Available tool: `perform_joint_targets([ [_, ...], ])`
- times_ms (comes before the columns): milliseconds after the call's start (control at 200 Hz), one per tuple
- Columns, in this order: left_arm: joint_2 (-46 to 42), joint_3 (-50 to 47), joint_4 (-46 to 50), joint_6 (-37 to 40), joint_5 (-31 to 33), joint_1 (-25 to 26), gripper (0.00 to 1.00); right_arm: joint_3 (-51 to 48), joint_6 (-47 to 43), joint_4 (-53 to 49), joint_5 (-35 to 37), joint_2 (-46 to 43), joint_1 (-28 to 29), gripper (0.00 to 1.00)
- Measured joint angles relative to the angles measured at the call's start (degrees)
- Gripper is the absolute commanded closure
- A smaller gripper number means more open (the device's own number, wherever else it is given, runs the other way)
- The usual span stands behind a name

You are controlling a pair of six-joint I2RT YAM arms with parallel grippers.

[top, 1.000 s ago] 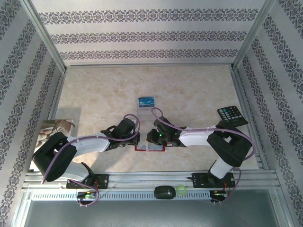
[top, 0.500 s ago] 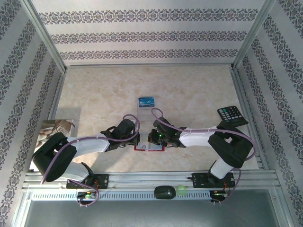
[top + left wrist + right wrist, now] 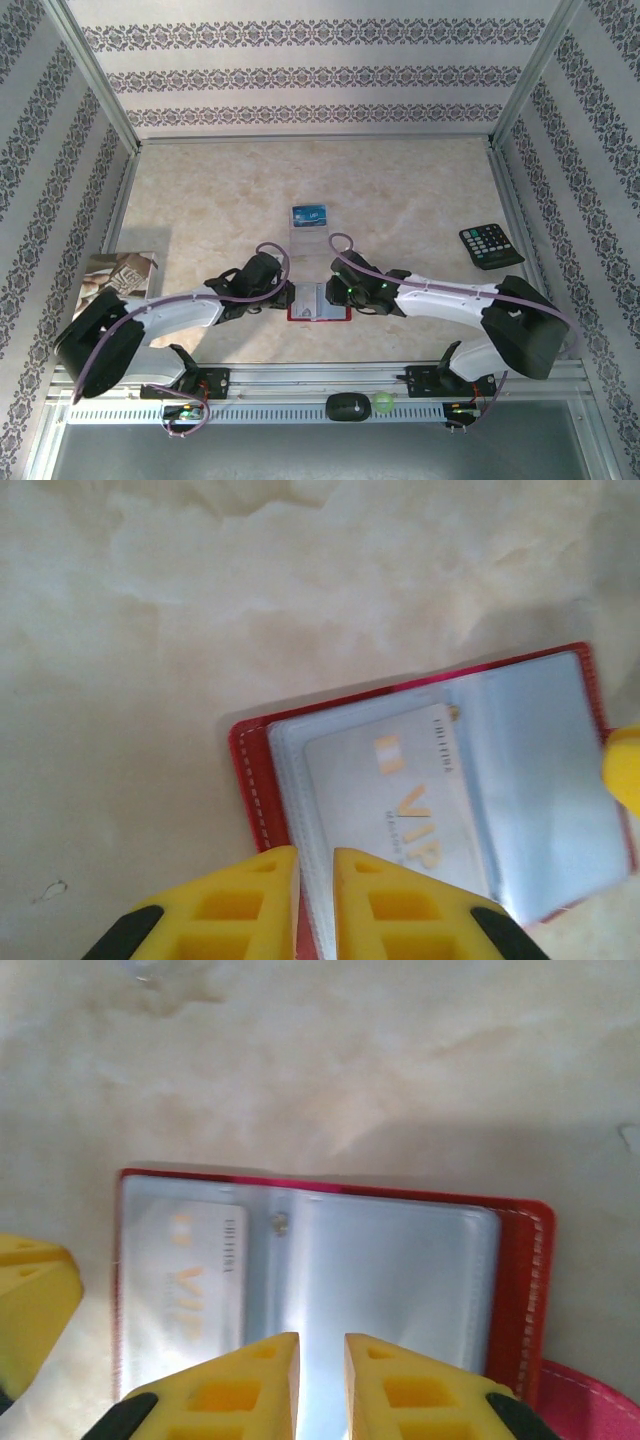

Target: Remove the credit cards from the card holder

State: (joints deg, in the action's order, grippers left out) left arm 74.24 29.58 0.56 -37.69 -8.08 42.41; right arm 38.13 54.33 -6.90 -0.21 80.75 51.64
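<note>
Tabletop (image 3: pixel 400 190); left hand (image 3: pixel 315 860) seemingly on wallet (image 3: pixel 248 780)

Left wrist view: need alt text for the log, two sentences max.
An open red card holder lies on a pale marbled table, with a silver-grey VIP card showing inside one clear sleeve. The left gripper, its yellow fingers almost together, sits over the holder's near edge at the bottom of the frame.

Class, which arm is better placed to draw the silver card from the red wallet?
Probably the left. The left claw sits at the card holder edge with the silver card directly ahead. The right claw is over an empty clear sleeve, with the card off to its side.
</note>
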Motion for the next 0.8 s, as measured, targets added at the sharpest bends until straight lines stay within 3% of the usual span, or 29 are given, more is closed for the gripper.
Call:
perform_joint_targets([
  [135, -2.4, 0.0, 0.4, 0.3, -0.2, 0.0, 0.86, 0.0, -0.5, 2.5, -4.2, 0.1, 0.0, 0.79],
  [345, 1.3, -0.2, 0.4, 0.6, -1.9, 0.0, 0.87, -0.1, 2.4, 6.8, -9.6, 4.3, 0.0, 0.80],
  [799, -0.8, -4.2, 0.8, 0.2, -3.7, 0.0, 0.81, -2.5, 6.6, 8.6, -13.2, 5.4, -0.5, 0.79],
])
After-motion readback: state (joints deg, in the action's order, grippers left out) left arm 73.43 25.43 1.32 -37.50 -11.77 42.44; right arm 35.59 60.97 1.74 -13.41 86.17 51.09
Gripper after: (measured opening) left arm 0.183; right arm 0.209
